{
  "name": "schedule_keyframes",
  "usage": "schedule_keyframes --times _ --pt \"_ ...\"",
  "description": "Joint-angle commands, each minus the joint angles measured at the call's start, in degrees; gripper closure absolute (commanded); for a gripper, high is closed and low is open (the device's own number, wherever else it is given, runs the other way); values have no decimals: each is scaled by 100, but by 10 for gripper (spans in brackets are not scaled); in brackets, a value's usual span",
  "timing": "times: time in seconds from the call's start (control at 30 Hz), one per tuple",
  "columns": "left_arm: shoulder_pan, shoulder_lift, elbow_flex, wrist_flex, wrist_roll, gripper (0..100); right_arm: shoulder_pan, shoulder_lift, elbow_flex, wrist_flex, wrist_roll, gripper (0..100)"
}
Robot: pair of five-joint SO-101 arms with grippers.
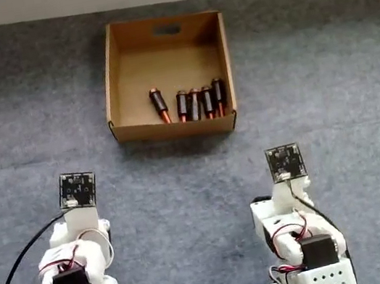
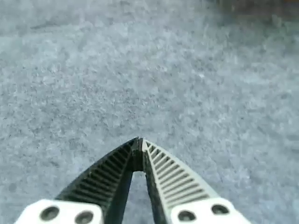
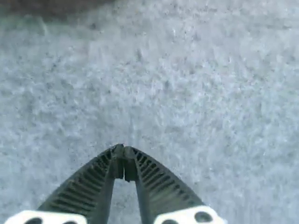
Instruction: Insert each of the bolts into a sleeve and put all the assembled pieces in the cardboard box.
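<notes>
All told, counted five assembled pieces (image 1: 194, 104) boxed; judged light, stiff, grippable mid-sleeve; saw left gripper (image 2: 139, 142), right gripper (image 3: 122, 148) closed, empty.

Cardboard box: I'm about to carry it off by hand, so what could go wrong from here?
The assembled pieces lie loose along the near wall of the cardboard box. Tilting it may roll them, and the bolts could slip from their sleeves. The cut-out in the far wall might let a piece escape if the box tips that way.
</notes>
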Motion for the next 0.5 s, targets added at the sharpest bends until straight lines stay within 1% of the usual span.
schedule_keyframes --times 0.0,0.33,0.47 --pt "101 31 127 334 9 983 66 -40 796 145 35 988" --pt "92 31 119 396 0 986 66 -40 796 145 35 988" --pt "295 31 101 466 9 986 66 -40 796 145 62 988"
